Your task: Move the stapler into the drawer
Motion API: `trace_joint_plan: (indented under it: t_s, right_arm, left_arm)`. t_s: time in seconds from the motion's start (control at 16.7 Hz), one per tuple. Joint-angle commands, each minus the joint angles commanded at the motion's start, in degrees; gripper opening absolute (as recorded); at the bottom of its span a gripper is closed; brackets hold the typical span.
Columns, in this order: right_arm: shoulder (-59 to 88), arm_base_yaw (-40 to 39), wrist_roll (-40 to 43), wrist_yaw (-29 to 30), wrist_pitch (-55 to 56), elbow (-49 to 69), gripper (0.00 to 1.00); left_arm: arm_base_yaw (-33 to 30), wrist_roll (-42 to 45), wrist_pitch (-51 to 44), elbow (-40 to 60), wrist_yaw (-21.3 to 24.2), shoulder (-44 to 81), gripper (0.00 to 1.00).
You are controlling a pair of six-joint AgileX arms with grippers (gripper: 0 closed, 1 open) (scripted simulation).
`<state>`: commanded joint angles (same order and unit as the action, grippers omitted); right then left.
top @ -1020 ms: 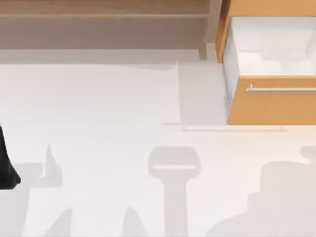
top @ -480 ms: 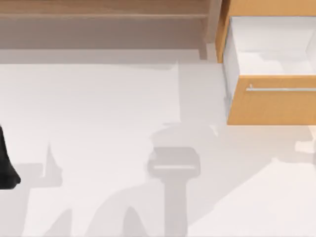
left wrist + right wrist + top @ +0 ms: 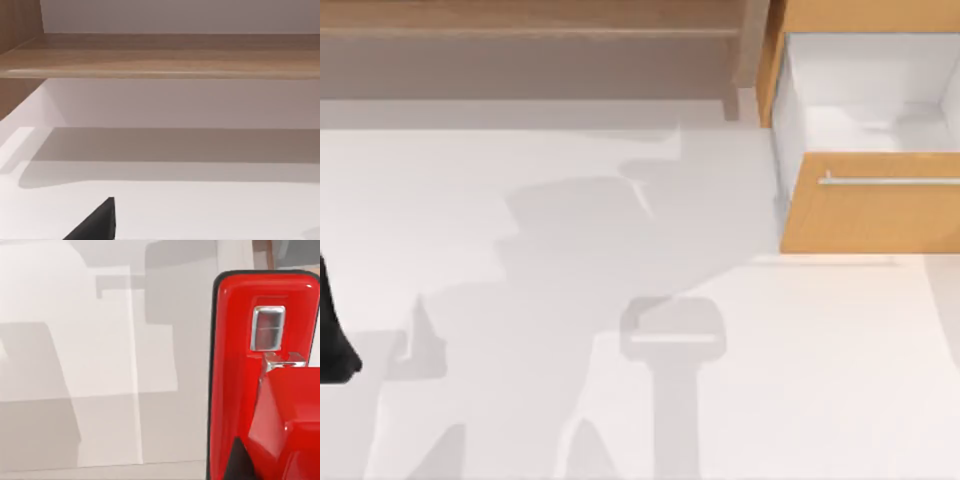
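The orange-tan wooden drawer (image 3: 865,150) with white inner walls and a thin silver bar handle (image 3: 890,181) stands pulled open at the far right of the white worktop (image 3: 620,350), beside the pale wooden shelf (image 3: 530,30). In the right wrist view, the bright red stapler (image 3: 255,380) with a small metal plate is very close to the camera, above the worktop. A dark tip of the right pincer (image 3: 239,462) touches it; whether the pincer is closed on it, I cannot tell. The left arm (image 3: 335,330) is parked at the left edge, its pincer state also unclear.
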<state>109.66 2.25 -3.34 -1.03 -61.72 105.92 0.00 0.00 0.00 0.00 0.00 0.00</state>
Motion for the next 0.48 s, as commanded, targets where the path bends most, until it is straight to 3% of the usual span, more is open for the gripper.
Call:
trace_joint_plan:
  t_s: [0.48]
  right_arm:
    - [18.14,-7.91,-2.91,0.82,-9.09,14.88,0.0]
  left_arm:
    - [0.0,0.0,0.0,0.0,0.0,0.0,1.0]
